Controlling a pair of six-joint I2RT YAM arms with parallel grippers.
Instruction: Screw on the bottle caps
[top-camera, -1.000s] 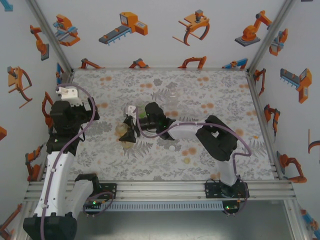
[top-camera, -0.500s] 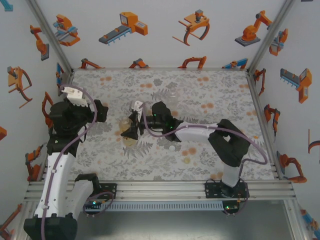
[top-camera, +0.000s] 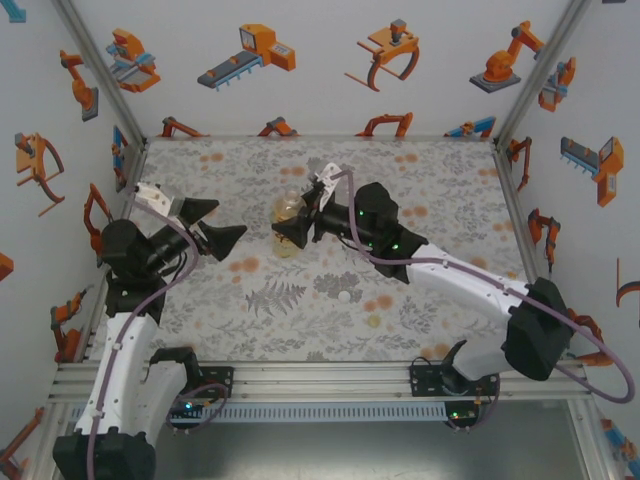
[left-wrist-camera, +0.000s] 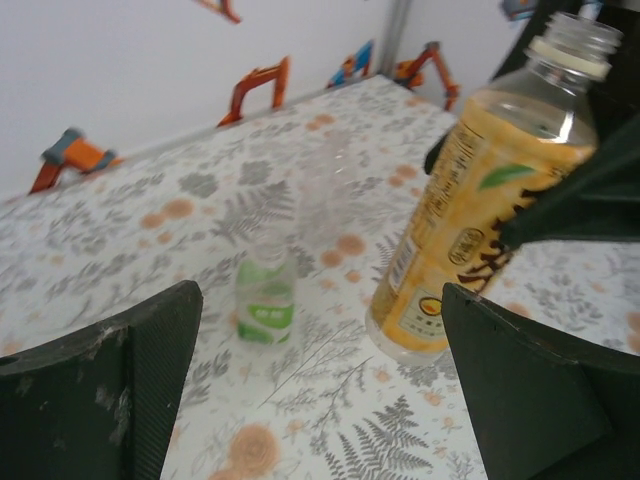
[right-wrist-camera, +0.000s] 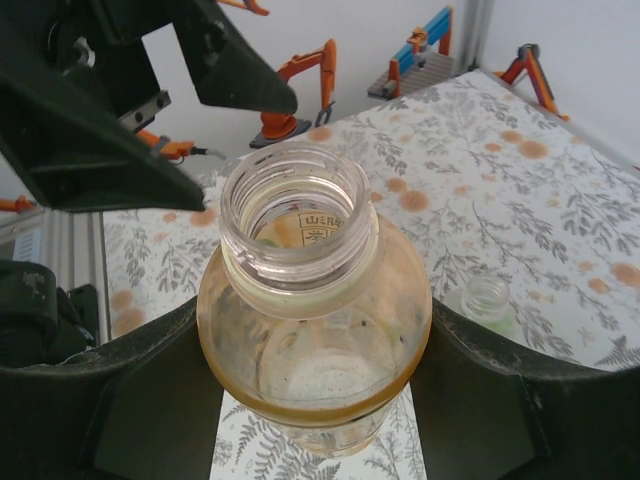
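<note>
The right gripper (top-camera: 292, 228) pinched the uncapped yellow-orange bottle (right-wrist-camera: 315, 330) by its body, midway across the table (top-camera: 450, 180) and towards its far edge. The left gripper (top-camera: 230, 217) hung just left of it, fingers spread wide. A white cap (top-camera: 345, 296) and a pale yellow cap (top-camera: 374, 321) lay closer to the near edge.

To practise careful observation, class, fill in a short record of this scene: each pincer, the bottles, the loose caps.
Right pincer: shut on yellow-orange bottle
Yellow-orange bottle: mouth open, no cap
Left pincer: open, empty, facing that bottle
Green bottle: standing on table, uncapped
Loose caps: white cap and pale yellow cap lying on table, apart from the bottles
</note>
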